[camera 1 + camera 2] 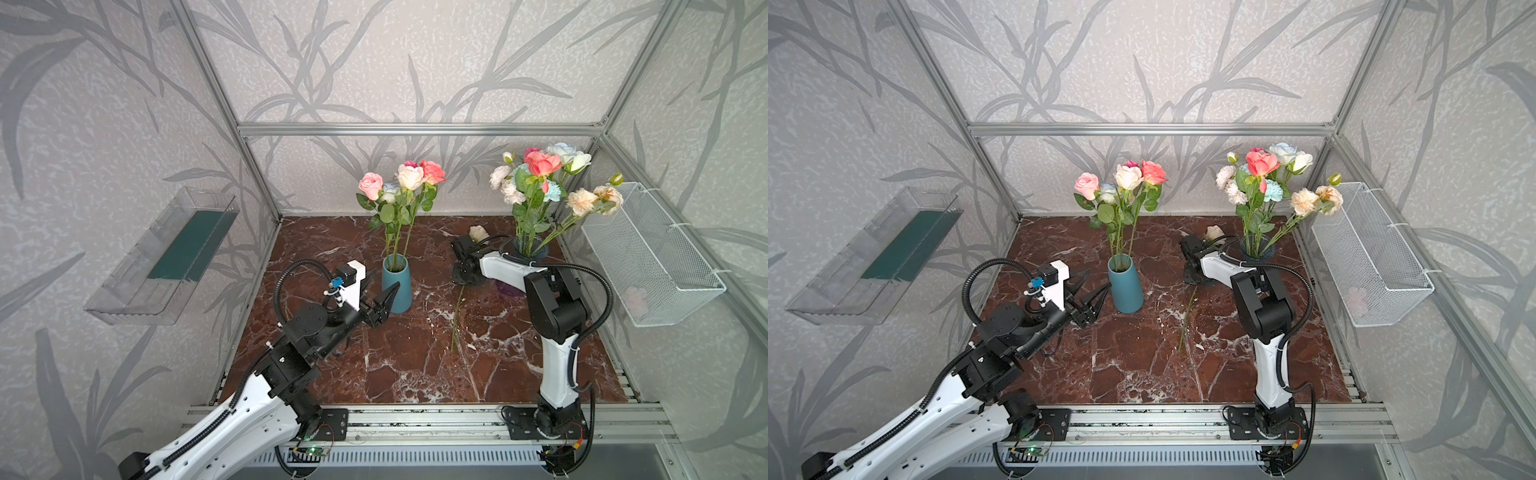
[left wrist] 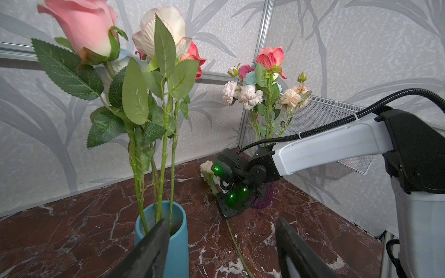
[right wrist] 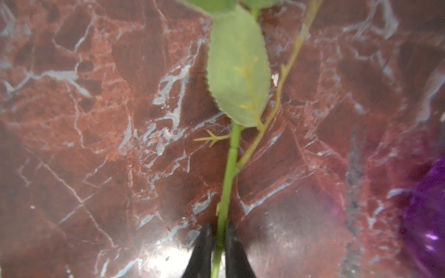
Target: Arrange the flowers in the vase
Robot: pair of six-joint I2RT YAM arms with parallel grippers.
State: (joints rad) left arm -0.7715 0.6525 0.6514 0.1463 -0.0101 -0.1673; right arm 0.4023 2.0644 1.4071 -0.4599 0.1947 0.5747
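The right gripper (image 3: 219, 232) is pinched onto the stem (image 3: 228, 173) of a cream rose (image 1: 478, 232) lying on the marble table (image 1: 415, 374) between the blue vase (image 1: 397, 286) and the purple vase (image 2: 263, 201), presumably for lifting, while the left gripper (image 2: 221, 223) is held spread beside the blue vase, probably to steady it.

Glossy marble-look tabletop (image 1: 415, 365), matt blue vase (image 1: 397, 291), metal mesh basket (image 1: 648, 257)

1. Both top views look down from high in front, sharing the whole marble table (image 1: 415, 374).
2. Left wrist view looks level past its jaws, with the blue vase (image 2: 178, 255) close beyond one jaw.
3. Right wrist view looks down, very near, with a stem (image 3: 227, 187) between its jaws.
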